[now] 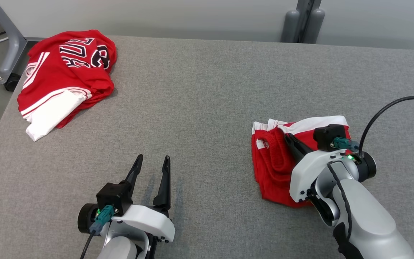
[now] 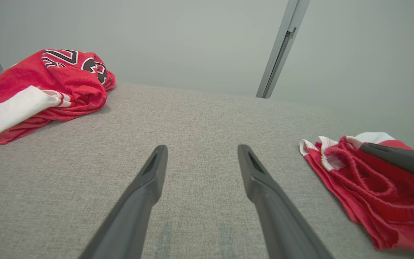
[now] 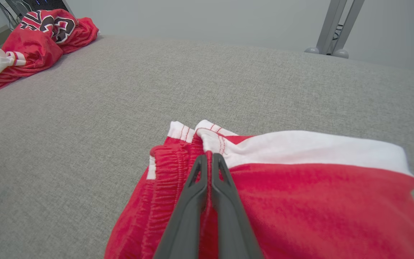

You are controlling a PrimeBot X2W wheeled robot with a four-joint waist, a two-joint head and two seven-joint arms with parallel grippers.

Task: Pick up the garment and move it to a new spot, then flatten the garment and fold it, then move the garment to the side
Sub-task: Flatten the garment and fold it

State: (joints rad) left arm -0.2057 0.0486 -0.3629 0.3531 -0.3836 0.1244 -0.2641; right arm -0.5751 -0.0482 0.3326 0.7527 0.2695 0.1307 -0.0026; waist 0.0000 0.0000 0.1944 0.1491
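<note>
Red fabric: the shorts (image 1: 271, 169) lie bunched in loose layers on the grey table (image 1: 207, 90), on the robot's right and well apart from the red jersey (image 1: 67, 75) heaped at the far left corner.
Right pincer (image 3: 209, 158): fingers pressed together on a pinch of the shorts, just where the gathered waistband (image 3: 167, 172) meets the white band (image 3: 300, 149).
Left pincer (image 1: 153, 160): jaws wide, holding nothing, low over bare table near the robot.
Handling: light, limp knit, by the look of it. It should sag and swing from any single hold, and the layers will likely slide over one another. Not fragile.
Where to hold: the elastic waistband is the thickest, grippiest part, so the present pinch seems sound for carrying. For flattening, I would want two holds, one at each end of the waistband.
Risk: a thin pinch may catch just the top layer and let the rest trail.
Hidden: how many layers sit between the right fingers cannot be told.
Covered: in the head view the right wrist hides the near side of the shorts.
Unclear: the leg openings and true outline are lost in the folds.
Cut off: the jersey lettering is partly folded under.
</note>
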